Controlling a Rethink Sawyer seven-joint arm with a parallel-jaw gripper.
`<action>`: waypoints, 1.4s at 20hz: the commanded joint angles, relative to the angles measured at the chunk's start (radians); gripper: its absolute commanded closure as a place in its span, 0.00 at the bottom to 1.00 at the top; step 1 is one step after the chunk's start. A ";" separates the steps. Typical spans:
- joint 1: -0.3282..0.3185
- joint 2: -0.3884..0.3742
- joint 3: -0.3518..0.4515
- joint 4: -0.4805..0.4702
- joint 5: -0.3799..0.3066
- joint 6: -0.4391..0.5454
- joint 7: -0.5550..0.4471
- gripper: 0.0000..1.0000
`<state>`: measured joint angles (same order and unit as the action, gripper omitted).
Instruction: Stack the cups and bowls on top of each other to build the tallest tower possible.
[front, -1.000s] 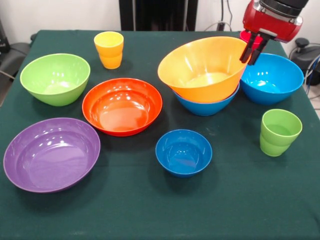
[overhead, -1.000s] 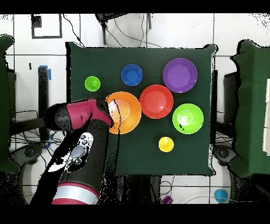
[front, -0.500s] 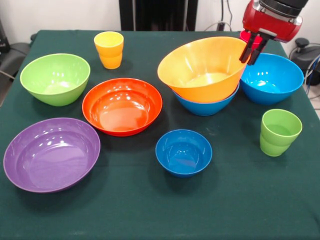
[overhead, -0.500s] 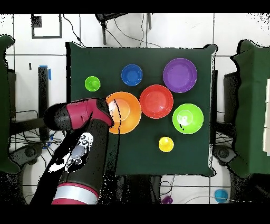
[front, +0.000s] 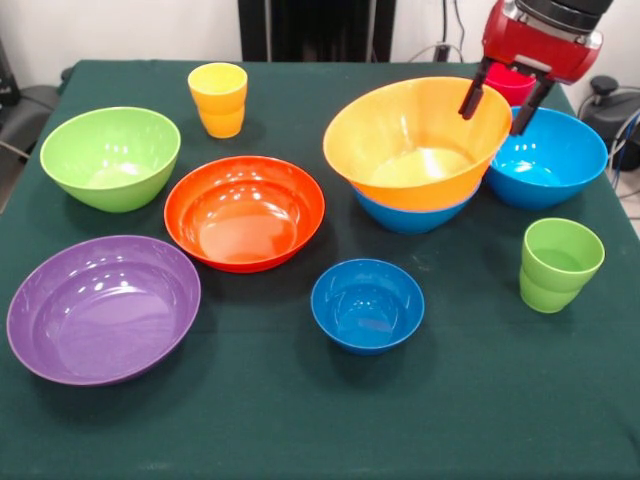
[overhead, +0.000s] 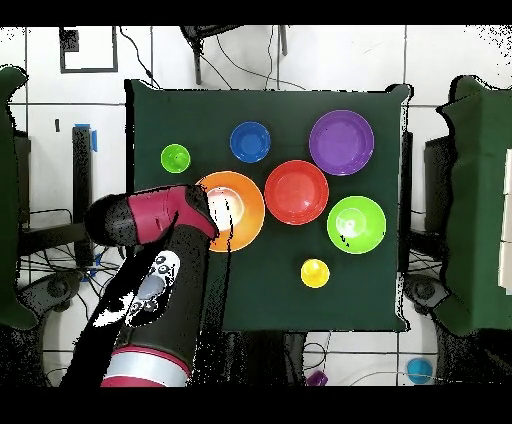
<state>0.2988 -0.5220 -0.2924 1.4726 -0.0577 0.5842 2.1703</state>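
Glossy plastic covers the green cloth table (front: 260, 420): a large yellow-orange round bowl (front: 420, 140) sits nested in a blue round bowl (front: 412, 212) toward the far right corner in the front view, a two-piece start to the tower. Above its far-right rim hangs the red and black gripper (front: 495, 100), its fingers spread wide on either side of that rim and holding nothing.

Just right of the pair rests a second blue bowl (front: 548, 155), with a red-pink plastic cup (front: 512, 82) behind it by the far edge, partly hidden by the gripper. A light green stepped tumbler (front: 558, 264) stands near the right edge. A small blue bowl (front: 367, 304) lies toward the near edge at the middle, an orange-red bowl (front: 245, 210) at the centre, and a wide purple bowl (front: 100, 305) toward the near left corner. A lime green bowl (front: 110, 156) sits by the left edge, and a yellow tumbler (front: 218, 98) stands near the far edge.

These pieces look light, stiff and slick, so they would likely slide if nudged. A thin rim is probably the best hold: one finger inside, one outside, closed firmly. The tumblers are narrow enough that their walls could be pinched whole. Nested bowls may tilt if set down off-centre.
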 joint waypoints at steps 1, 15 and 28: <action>-0.020 -0.011 0.070 -0.007 0.018 0.062 0.086 0.00; -0.030 -0.021 0.065 -0.020 0.009 0.087 0.070 0.00; -0.023 -0.041 0.061 -0.012 0.009 0.110 0.079 0.00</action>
<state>0.2913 -0.5800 -0.2927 1.4728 -0.0579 0.5845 2.1703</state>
